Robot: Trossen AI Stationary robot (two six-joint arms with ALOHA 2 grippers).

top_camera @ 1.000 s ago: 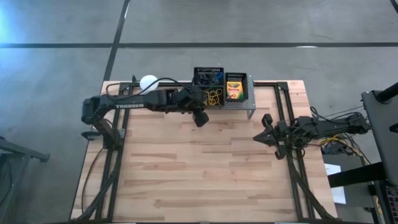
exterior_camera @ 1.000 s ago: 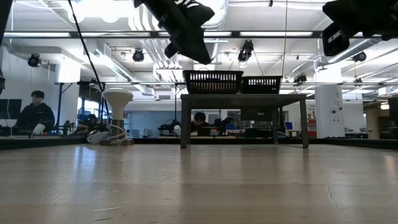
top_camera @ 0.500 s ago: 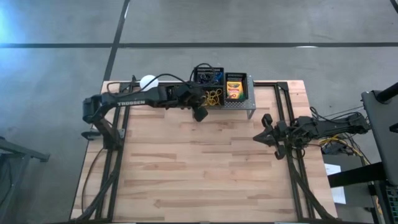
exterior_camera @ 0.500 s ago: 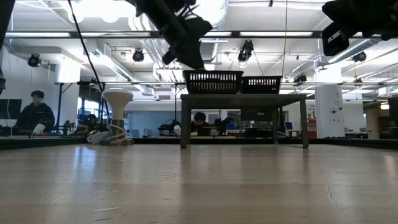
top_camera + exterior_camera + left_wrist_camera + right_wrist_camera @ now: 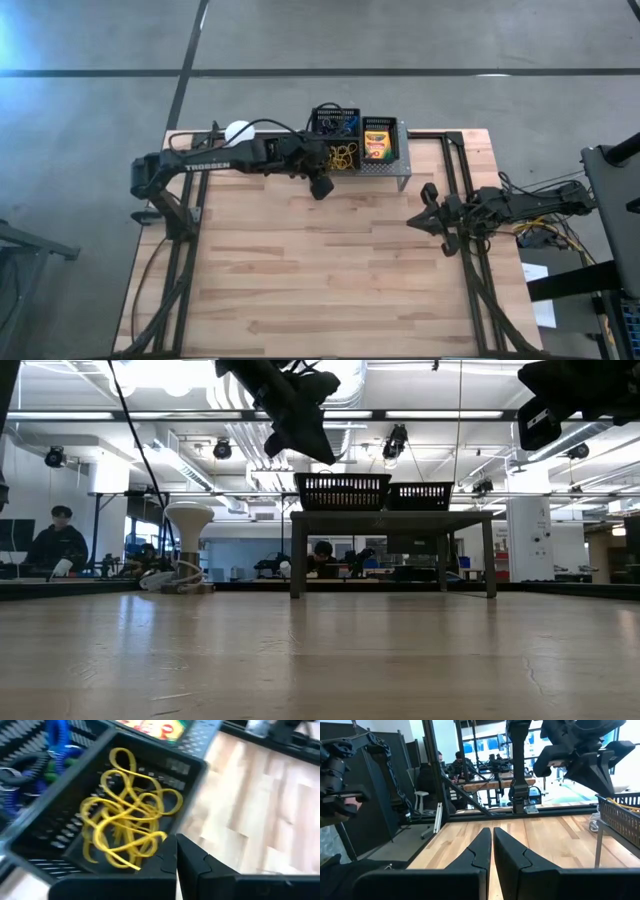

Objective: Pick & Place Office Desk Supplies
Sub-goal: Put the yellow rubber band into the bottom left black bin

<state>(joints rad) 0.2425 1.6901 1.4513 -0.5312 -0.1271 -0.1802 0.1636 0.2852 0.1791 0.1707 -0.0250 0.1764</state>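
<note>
1. Since the earlier frames we see the left end effector [image 5: 320, 188] pull back slightly toward its own side and its fingers come together; they now sit pressed shut with nothing between them, raised above the bench [image 5: 330, 270]
2. Nearest the low camera we find only bare wooden planks; both arms hang well above the surface
3. The right end effector [image 5: 427, 193] waits over the right side of the bench, well apart from the supplies, its fingers [image 5: 481, 851] closed to a thin slit and holding nothing
4. Farther on, the left end effector hovers just beside the front edge of the grey perforated stand [image 5: 385, 167] at the far edge of the bench
5. On that stand three black wire-mesh bins stand, two at the left, one behind the other, and one at the right; the front-left bin [image 5: 333, 118] holds a tangle of yellow rubber bands [image 5: 127, 827], with blue loops [image 5: 57, 732] in the bin behind it
6. The right bin [image 5: 378, 124] holds a yellow-and-green crayon box [image 5: 377, 142] lying flat, label up
7. A white lamp-like object with a cord sits at the far-left edge, beside the left arm
8. Beyond the bench, a seated person [image 5: 55, 545] shows in the room
</note>
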